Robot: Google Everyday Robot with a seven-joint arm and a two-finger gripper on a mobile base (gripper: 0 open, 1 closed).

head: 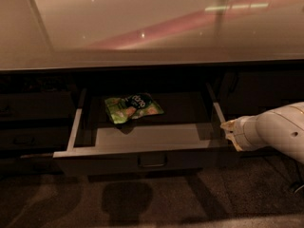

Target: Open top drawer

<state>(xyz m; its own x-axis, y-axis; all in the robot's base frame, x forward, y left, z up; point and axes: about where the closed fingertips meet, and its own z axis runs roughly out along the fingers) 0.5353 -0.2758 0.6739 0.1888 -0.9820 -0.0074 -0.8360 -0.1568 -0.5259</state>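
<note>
The top drawer [142,146] is pulled out from under the counter, and its flat dark front with a small central loop handle [152,161] faces me. Its shallow grey tray holds a green snack bag [133,108] towards the back. My gripper [229,128] is at the right, on the end of the white arm [278,132]. It sits just outside the drawer's right front corner, level with the rim.
A glossy beige countertop [152,27] overhangs the drawers. Narrower dark drawer fronts [28,122] stand shut at the left, and a dark cabinet front [261,89] is at the right. Dark carpet [142,198] lies below.
</note>
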